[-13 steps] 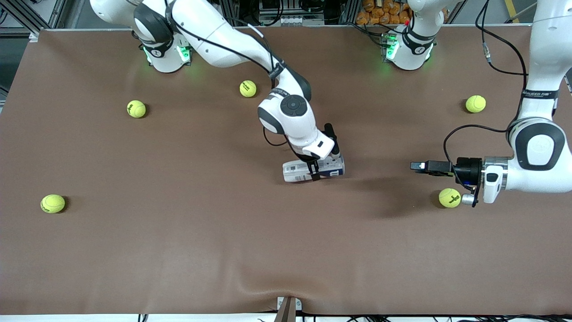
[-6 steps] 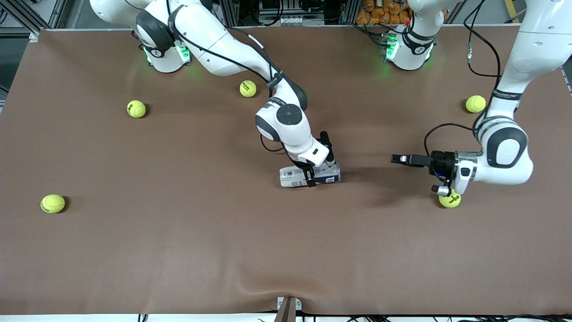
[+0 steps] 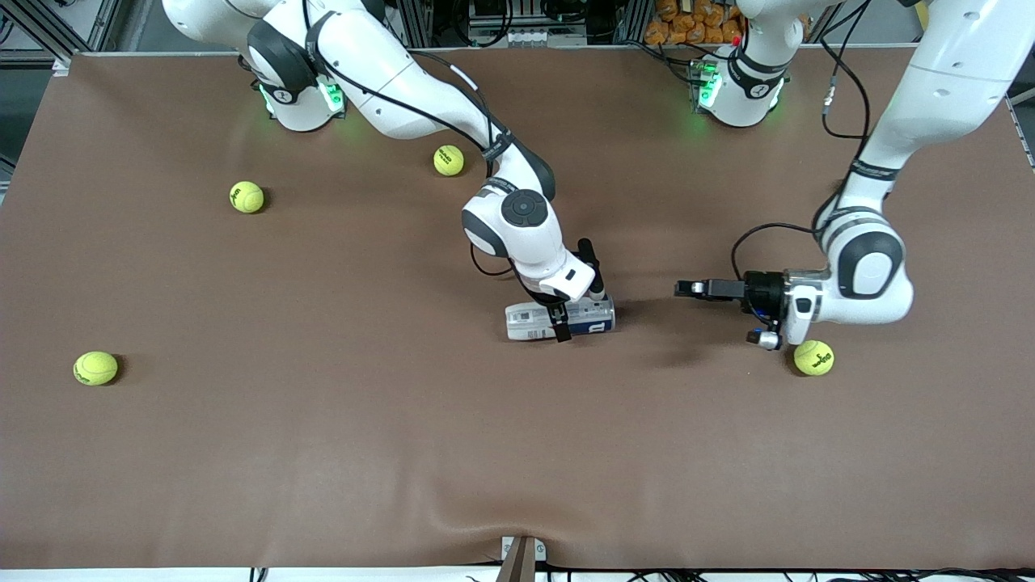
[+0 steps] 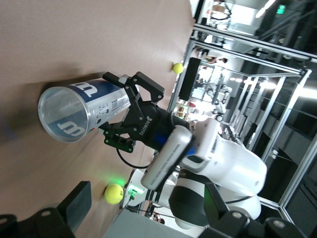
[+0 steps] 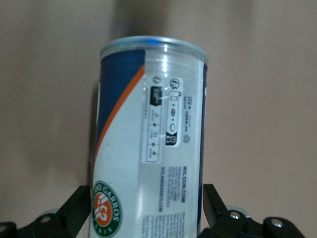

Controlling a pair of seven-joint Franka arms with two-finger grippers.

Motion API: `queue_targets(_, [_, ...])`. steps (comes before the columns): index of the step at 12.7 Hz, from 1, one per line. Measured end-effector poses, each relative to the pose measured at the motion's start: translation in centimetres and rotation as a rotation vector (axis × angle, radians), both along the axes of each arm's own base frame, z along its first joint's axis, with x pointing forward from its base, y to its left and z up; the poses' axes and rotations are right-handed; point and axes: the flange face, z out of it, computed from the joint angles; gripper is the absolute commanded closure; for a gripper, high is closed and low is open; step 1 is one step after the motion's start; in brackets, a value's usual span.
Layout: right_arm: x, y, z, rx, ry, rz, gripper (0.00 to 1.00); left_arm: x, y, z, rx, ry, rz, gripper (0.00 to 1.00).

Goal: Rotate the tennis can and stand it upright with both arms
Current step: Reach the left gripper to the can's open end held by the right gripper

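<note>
Near the middle of the table (image 3: 323, 453), the can (image 3: 534, 320) is lying on its side, its open silver-rimmed mouth facing the left arm's end. Right gripper (image 3: 559, 320) is coming straight down over it, one finger on each side of the label, loosely straddling the can around its middle; in the right wrist view the can (image 5: 151, 148) is filling the space between both fingers (image 5: 74, 210), with the round red emblem close to one of them. Left gripper (image 3: 686, 288) is lying level, well above the table, pointing at the can's open end with a clear stretch of cloth between them. That pincer is wide open. From the left wrist view we are looking right into the can's empty mouth (image 4: 67, 115), with the right gripper (image 4: 121, 116) open around the barrel. One ball (image 3: 813, 357) is sitting just beside the left wrist, nearer the front camera. Four more balls are lying well apart from the can: (image 3: 860, 187), (image 3: 449, 160), (image 3: 247, 196) and (image 3: 95, 368).
</note>
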Motion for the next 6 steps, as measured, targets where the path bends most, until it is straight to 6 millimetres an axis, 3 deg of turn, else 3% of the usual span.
queue_targets(3, [0.4,0.1,1.6,0.005,-0.006,-0.004,0.0,-1.2,-0.6,-3.9,-0.036,-0.054,0.021,0.0])
queue_targets(6, [0.2,0.1,3.2,-0.005,0.022,-0.027,0.0,-1.6,-1.7,-5.9,-0.066,-0.094,0.064,0.0])
